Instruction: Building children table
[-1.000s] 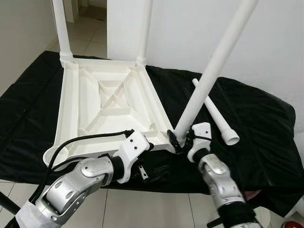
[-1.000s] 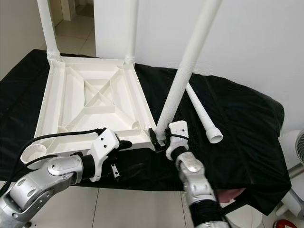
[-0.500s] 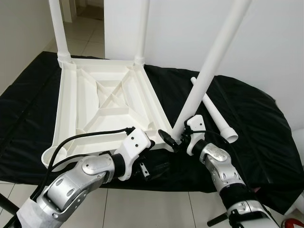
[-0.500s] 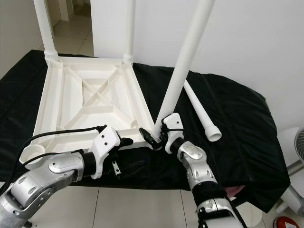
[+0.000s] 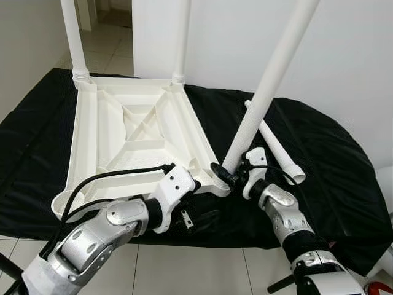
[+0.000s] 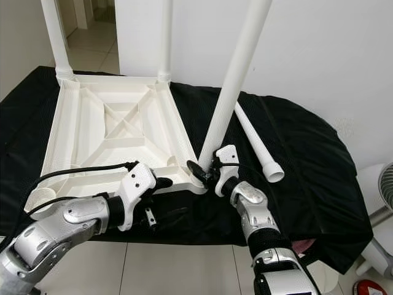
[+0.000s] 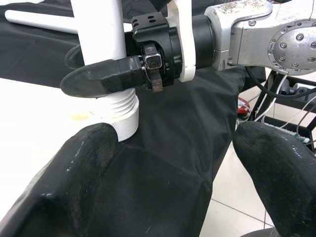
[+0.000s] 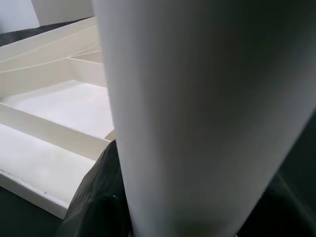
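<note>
The upturned white table top (image 5: pixel 132 132) lies on a black cloth (image 5: pixel 319 153), two legs standing at its far corners, while the right gripper (image 5: pixel 228 177), jaws clenched round a tilted third table leg (image 5: pixel 267 92), holds it at the near right corner socket, the left gripper (image 5: pixel 199 220) just beside that corner with jaws released, and a fourth leg (image 5: pixel 276 144) lying right of it.

No text, label, brand, number or sign can be read in any of the views. The white plastic table parts carry no printing that shows, and the robot's arms bear no legible marking.
</note>
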{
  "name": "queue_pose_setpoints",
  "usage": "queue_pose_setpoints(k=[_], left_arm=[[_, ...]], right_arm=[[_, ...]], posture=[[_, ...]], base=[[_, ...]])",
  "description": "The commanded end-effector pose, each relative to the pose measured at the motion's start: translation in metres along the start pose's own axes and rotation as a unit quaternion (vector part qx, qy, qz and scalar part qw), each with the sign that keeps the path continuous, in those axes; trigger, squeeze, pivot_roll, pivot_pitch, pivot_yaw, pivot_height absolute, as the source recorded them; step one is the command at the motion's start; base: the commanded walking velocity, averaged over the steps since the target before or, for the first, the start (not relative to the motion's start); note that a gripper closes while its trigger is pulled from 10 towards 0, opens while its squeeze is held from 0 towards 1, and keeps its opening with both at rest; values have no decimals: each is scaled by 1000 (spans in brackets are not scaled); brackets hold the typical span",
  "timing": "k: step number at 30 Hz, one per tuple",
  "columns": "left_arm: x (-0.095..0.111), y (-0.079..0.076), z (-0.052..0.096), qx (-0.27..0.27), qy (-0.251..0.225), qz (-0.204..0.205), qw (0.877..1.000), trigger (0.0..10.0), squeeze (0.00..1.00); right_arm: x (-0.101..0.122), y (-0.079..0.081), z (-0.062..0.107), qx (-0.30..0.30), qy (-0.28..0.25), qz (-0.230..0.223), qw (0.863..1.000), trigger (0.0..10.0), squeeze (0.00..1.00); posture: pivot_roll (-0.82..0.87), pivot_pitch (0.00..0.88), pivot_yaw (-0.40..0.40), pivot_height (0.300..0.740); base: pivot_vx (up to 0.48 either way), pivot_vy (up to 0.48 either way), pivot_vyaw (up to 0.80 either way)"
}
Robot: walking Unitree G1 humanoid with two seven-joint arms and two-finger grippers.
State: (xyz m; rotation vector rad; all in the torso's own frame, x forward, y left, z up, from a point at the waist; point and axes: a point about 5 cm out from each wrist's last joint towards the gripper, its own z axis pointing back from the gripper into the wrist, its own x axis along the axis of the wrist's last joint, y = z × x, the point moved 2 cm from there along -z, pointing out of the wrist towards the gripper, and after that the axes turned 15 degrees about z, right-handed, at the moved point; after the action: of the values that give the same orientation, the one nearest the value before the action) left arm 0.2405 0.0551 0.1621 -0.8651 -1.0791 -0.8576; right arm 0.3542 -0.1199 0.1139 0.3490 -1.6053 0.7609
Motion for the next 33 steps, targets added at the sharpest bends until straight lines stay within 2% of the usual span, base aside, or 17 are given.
queue_pose_setpoints(k=[1, 2, 3, 7, 12, 14, 15, 17, 21, 23, 25, 26, 29, 30, 31, 32, 33], left_arm=[[-3, -11, 0, -66, 22, 0, 998, 10000, 0], [-3, -11, 0, -66, 22, 0, 998, 10000, 0], [-3, -11, 0, -67, 23, 2, 998, 10000, 0], [-4, -12, 0, -66, 23, 3, 998, 10000, 0], [-4, -12, -1, -65, 21, 4, 998, 10000, 0], [-4, -13, -1, -66, 20, 4, 998, 10000, 0], [-4, -13, -1, -66, 20, 4, 998, 10000, 0], [-4, -13, -1, -65, 20, 5, 998, 10000, 0], [-4, -13, -2, -66, 20, 5, 998, 10000, 0], [-4, -13, -2, -66, 20, 4, 998, 10000, 0], [-4, -13, -2, -66, 20, 4, 998, 10000, 0], [-4, -12, -2, -65, 20, 4, 998, 10000, 0], [-5, -12, -2, -65, 21, 3, 998, 10000, 0], [-5, -12, -2, -64, 21, 3, 998, 10000, 0], [-5, -12, -2, -64, 21, 3, 998, 10000, 0], [-5, -12, -2, -64, 21, 3, 998, 10000, 0], [-5, -12, -2, -64, 21, 3, 998, 10000, 0]], right_arm=[[-17, 12, 3, 16, 27, -31, 999, 9294, 0], [-17, 12, 3, 16, 27, -31, 999, 9294, 0], [-16, 9, 2, -12, 35, -29, 999, 10000, 0], [-20, 6, 1, -59, 71, -15, 996, 10000, 0], [-22, 4, 1, -117, 92, -23, 989, 10000, 0], [-24, 4, 2, -167, 107, -45, 979, 10000, 0], [-24, 4, 2, -167, 107, -45, 979, 10000, 0], [-23, 5, 4, -217, 120, -46, 968, 10000, 0], [-23, 5, 5, -237, 124, -46, 962, 10000, 0], [-19, 14, 7, -311, 141, -40, 939, 10000, 0], [-19, 14, 7, -311, 141, -40, 939, 10000, 0], [-18, 16, 7, -323, 146, -40, 934, 10000, 0], [-12, 23, 5, -320, 134, -34, 937, 10000, 0], [-10, 24, 5, -318, 129, -32, 939, 10000, 71], [-10, 24, 5, -318, 129, -32, 939, 10000, 71], [-9, 23, 5, -315, 123, -33, 940, 10000, 573], [-9, 23, 5, -315, 123, -33, 940, 10000, 573]], posture=[[37, 0, -129, 740], [37, 0, -129, 740], [38, 0, -131, 740], [37, 0, -134, 740], [36, 0, -138, 740], [34, 0, -140, 740], [34, 0, -140, 740], [34, 0, -141, 740], [34, 0, -145, 740], [37, 0, -152, 740], [37, 0, -152, 740], [37, 0, -152, 740], [36, 0, -153, 740], [36, 0, -153, 740], [36, 0, -153, 740], [37, 0, -155, 740], [37, 0, -155, 740]], base=[[0, 0, 0], [0, 0, 0], [0, 0, 0], [0, 0, 0], [0, 0, 0], [0, 0, 0], [0, 0, 0], [0, 0, 0], [0, 0, 0], [0, 0, 0], [0, 0, 0], [0, 0, 0], [0, 0, 0], [0, 0, 0], [0, 0, 0], [0, 0, 0], [0, 0, 0]])
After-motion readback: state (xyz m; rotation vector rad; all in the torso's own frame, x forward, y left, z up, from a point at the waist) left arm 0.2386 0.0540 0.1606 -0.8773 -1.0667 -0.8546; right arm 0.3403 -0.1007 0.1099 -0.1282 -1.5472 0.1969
